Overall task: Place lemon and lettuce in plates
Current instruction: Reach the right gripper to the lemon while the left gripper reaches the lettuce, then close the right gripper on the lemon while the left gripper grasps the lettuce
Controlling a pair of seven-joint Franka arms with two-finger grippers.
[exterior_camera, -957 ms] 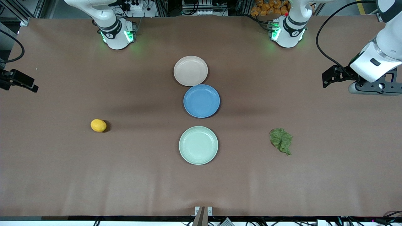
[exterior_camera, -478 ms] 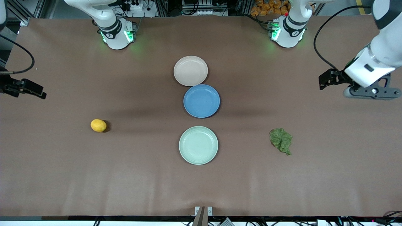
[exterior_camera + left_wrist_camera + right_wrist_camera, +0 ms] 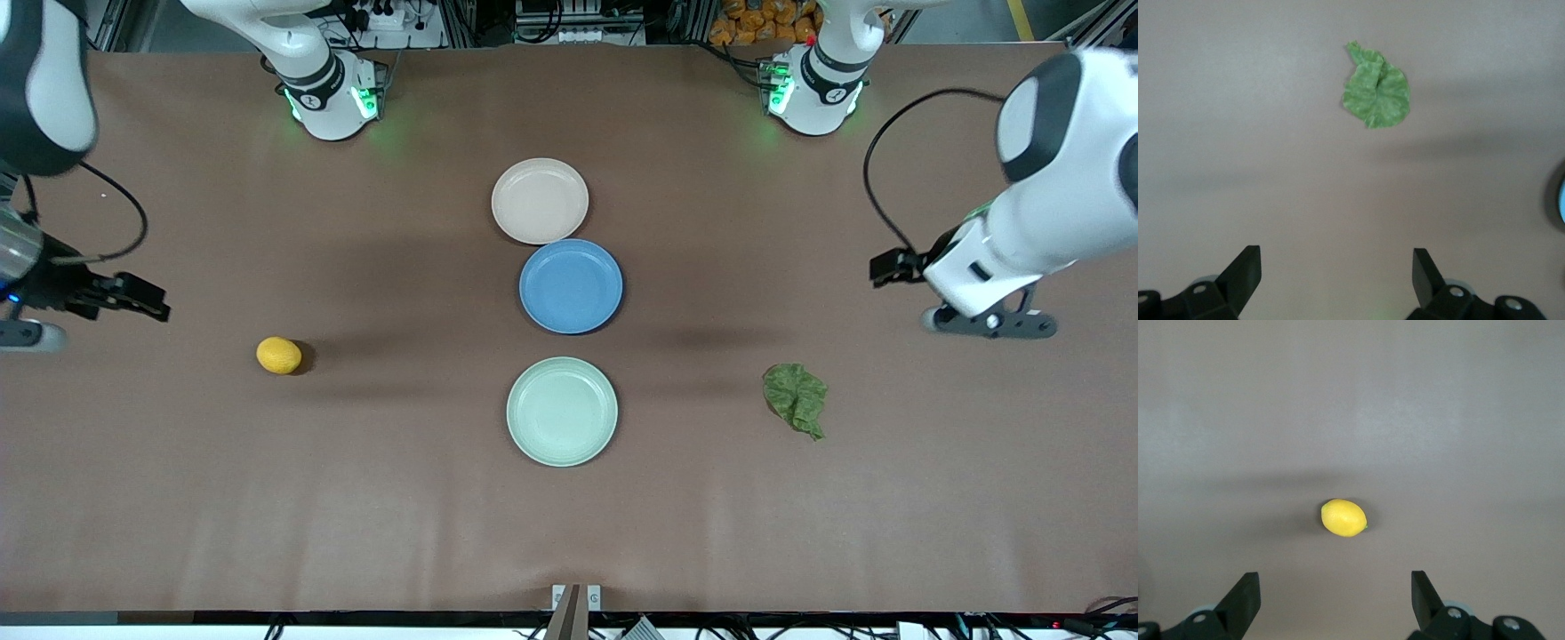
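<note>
Left wrist view has the left gripper (image 3: 1331, 280) spread wide, empty, over bare table (image 3: 889, 498) near the lettuce (image 3: 1376, 93); the right gripper (image 3: 1331, 600), equally released, hangs near the lemon (image 3: 1344, 517). Centre each over its target before descending, then carry to the beige plate (image 3: 540, 201) and mint plate (image 3: 562, 412).

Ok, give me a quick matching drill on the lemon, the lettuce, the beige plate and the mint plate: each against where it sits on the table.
Things:
1. lemon
2. lettuce
3. beige plate
4. mint plate

Places:
A. nearest the robots' bases, touching the blue plate
B. on bare table toward the left arm's end
C. nearest the front camera of the three plates
D. on bare table toward the right arm's end

Pairs: 1-D, 2-B, 3-A, 4-C
</note>
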